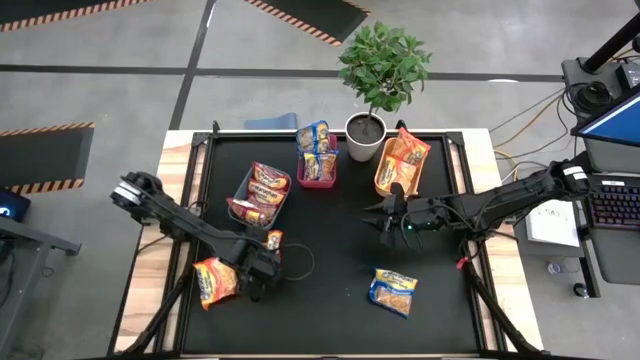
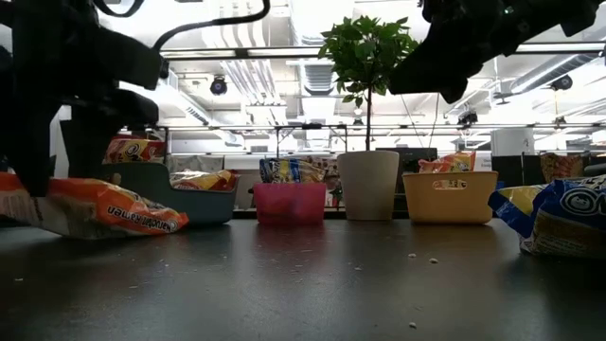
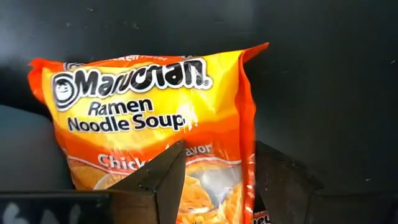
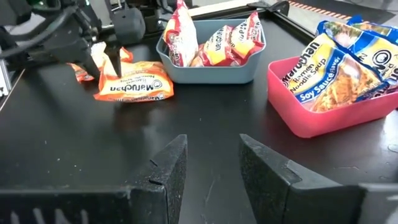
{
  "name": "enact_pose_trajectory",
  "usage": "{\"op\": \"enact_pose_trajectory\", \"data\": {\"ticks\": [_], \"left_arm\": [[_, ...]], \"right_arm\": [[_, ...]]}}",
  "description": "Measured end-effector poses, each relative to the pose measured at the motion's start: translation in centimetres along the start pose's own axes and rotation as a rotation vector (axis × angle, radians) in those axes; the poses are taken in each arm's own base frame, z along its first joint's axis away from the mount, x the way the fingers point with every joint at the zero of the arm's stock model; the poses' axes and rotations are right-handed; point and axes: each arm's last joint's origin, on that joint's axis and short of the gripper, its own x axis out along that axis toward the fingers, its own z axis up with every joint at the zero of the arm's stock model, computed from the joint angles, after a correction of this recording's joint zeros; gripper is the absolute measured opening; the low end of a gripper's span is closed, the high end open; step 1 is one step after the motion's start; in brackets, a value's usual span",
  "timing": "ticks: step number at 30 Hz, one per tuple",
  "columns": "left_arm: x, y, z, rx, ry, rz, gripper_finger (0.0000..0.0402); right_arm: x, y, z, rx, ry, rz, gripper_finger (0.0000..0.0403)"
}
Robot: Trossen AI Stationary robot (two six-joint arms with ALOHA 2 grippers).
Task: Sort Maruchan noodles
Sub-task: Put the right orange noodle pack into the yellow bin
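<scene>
1. Right now the left gripper (image 1: 243,278) is low over an orange packet (image 1: 216,280) lying flat on the black table (image 1: 330,300) beside the teal bin. The left wrist view shows its fingers (image 3: 165,180) parted and straddling the packet's (image 3: 155,118) edge, not yet clamped.
2. Judging from that view, the step in hand is picking up the packet by the teal bin, so the fingers should sink until both tips meet the mat before closing. Crinkly film slides, and a shallow pinch would likely catch only the seam.
3. Close slowly and near the packet's middle instead of its corner, so that it hangs level when lifted.
4. Lift straight up, because another orange packet (image 1: 273,239) lies just beside the wrist and a sideways drag could sweep it along.
5. The orange bin (image 1: 385,178) stands at the far right beside the potted plant (image 1: 372,85) and already holds orange packets, so it looks like the fitting home; the teal bin (image 1: 262,192) holds red ones and the red bin (image 1: 317,165) blue ones.
6. The right gripper (image 1: 390,222) hovers mid-table near the orange bin, its fingers apart and holding nothing. A blue packet (image 1: 392,290) lies on the mat in front of it, so the carry across needs room.
7. From the low view I cannot tell whether the left fingertips touch the mat.
</scene>
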Motion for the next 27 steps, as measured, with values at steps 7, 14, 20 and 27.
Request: {"op": "enact_pose_trajectory", "data": {"ticks": [7, 14, 20, 27], "left_arm": [[0.7, -0.3, 0.2, 0.032, 0.024, -0.042, 0.0124], [0.6, -0.3, 0.3, 0.064, 0.018, -0.044, 0.0049], [0.4, -0.6, 1.9, 0.257, -0.166, -0.068, 0.0007], [-0.7, 1.5, 5.6, 0.608, -0.464, 0.109, 0.0001]], "right_arm": [[0.0, 0.0, 0.1, -0.003, -0.011, 0.003, 0.0129], [0.0, 0.1, 0.1, -0.005, -0.01, 0.007, 0.0129], [0.0, 0.2, 0.1, -0.009, -0.01, 0.009, 0.0129], [0.0, 0.4, 0.1, -0.013, -0.022, 0.019, 0.0125]]}}
